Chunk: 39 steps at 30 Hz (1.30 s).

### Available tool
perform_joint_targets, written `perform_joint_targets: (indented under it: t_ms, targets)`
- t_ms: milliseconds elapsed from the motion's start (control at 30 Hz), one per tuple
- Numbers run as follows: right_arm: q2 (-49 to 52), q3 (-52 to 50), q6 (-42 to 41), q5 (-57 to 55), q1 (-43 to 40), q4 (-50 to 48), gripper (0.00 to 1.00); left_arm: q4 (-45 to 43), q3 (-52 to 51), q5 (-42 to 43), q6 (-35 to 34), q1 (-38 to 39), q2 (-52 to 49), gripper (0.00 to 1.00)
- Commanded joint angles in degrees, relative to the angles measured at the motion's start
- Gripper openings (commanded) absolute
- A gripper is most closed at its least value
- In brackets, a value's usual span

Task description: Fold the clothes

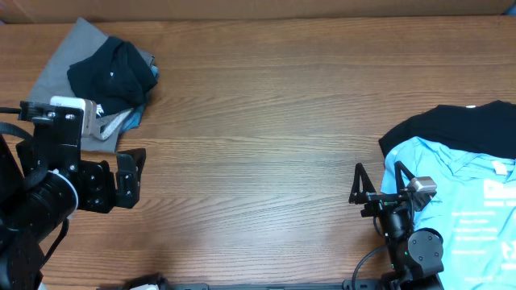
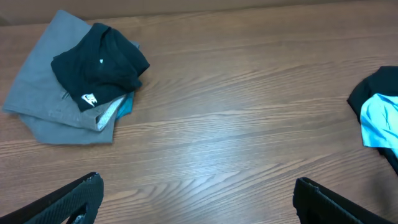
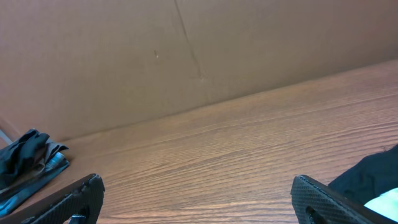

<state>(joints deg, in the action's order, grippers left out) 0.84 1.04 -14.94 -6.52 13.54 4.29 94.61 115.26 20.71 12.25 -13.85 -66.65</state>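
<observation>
A folded pile lies at the table's far left: a grey garment [image 1: 64, 60] with a black shirt [image 1: 113, 74] on top. It also shows in the left wrist view [image 2: 56, 106], with the black shirt [image 2: 102, 62]. At the right edge lies a light blue shirt [image 1: 459, 209] over a black garment [image 1: 468, 129], both unfolded. My left gripper [image 1: 129, 179] is open and empty over bare wood, below the folded pile. My right gripper [image 1: 379, 185] is open and empty, just left of the blue shirt.
The wooden table [image 1: 266, 121] spans the view. A brown cardboard wall [image 3: 186, 50] stands behind the table's far edge. A little of the black garment [image 3: 367, 177] shows at the right of the right wrist view.
</observation>
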Motion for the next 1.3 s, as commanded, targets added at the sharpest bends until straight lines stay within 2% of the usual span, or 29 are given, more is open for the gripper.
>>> perform_joint_targets:
  t_ms: [0,700,900,1000,1067,1267]
  targets:
    - [-0.68,-0.59,-0.11,0.17,-0.02,-0.37,1.0,-0.11,-0.13,-0.37,0.87,0.37,0.02,1.0]
    - [-0.68,-0.59,-0.11,0.17,-0.02,-0.37,1.0,-0.13,-0.15,-0.35,0.87,0.81,0.33,1.0]
    - [-0.68,-0.59,-0.11,0.17,-0.02,-0.37,1.0,-0.24,-2.19,-0.63,1.33,5.55,2.34,1.0]
    - [-0.68,-0.59,-0.11,0.17,-0.02,-0.37,1.0,-5.88,-7.78,-2.03,3.17,7.37,6.1,1.0]
    - [-0.68,-0.59,-0.11,0.17,-0.02,-0.37,1.0,-12.85,-14.36,-1.77,3.17,7.91,9.9,1.0]
    - [-0.68,-0.59,-0.11,0.17,-0.02,-0.37,1.0,-40.02,-40.81,-1.68,3.17,9.77,24.06,1.0]
